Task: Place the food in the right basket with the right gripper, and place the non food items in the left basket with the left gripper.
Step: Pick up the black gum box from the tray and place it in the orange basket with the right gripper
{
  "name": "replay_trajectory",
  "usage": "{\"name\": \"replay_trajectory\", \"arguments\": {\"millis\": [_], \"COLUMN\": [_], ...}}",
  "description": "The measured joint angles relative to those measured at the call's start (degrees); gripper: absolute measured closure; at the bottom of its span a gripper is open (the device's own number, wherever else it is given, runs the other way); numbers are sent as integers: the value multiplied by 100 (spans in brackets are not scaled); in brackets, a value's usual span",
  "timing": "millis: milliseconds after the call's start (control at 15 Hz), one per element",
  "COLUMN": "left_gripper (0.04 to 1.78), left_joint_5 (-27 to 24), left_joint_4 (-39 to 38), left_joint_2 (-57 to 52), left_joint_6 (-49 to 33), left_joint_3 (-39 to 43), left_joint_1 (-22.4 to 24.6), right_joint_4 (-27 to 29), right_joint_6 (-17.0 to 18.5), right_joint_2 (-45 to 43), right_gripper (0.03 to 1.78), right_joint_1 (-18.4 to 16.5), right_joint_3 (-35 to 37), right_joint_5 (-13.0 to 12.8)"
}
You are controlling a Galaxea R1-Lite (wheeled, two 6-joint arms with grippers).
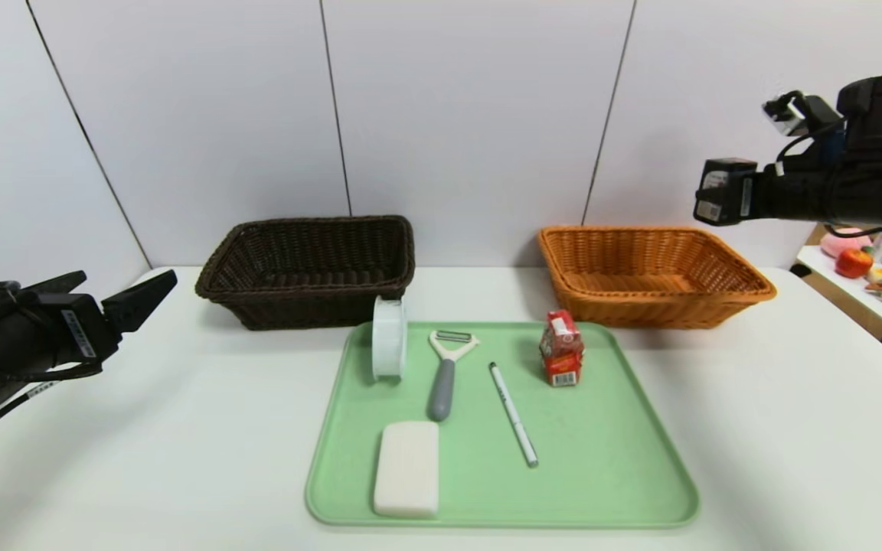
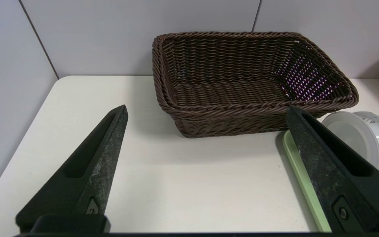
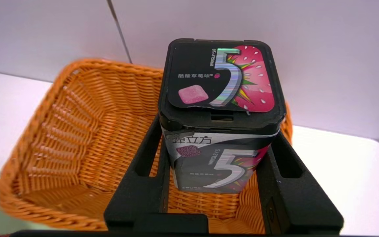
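Observation:
My right gripper (image 3: 219, 131) is shut on the black carton with pink print (image 3: 220, 98) and holds it high above the near right part of the orange-tan basket (image 3: 61, 131). In the head view the carton (image 1: 724, 191) hangs above that basket (image 1: 640, 306). The red carton (image 1: 561, 357), white disc case (image 1: 389, 337), peeler (image 1: 445, 375), pen (image 1: 512, 414) and white block (image 1: 407, 467) are on the green tray (image 1: 625, 474). My left gripper (image 1: 115, 295) is open and empty, above the table left of the dark brown basket (image 1: 303, 302), which also shows in the left wrist view (image 2: 229, 123).
The wall stands right behind both baskets. A side table (image 1: 854, 295) with toy fruit is at the far right. The left wrist view shows the tray's edge (image 2: 299, 171) and the disc case (image 2: 364, 138) beside one finger.

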Motion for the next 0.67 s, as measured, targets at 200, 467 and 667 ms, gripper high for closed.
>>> {"name": "replay_trajectory", "arguments": {"millis": [200, 467, 667], "left_gripper": [13, 13, 13], "left_joint_5": [0, 0, 0], "left_joint_4": [2, 0, 2], "left_joint_2": [30, 55, 62], "left_joint_6": [-13, -24, -33], "left_joint_3": [9, 9, 30], "left_joint_1": [-5, 0, 1], "right_joint_4": [66, 574, 532], "right_joint_6": [-5, -10, -33], "right_joint_2": [463, 783, 981], "right_gripper": [108, 108, 108], "right_joint_1": [149, 208, 212], "right_joint_3": [-204, -334, -397], "right_joint_5": [-33, -201, -557]}}
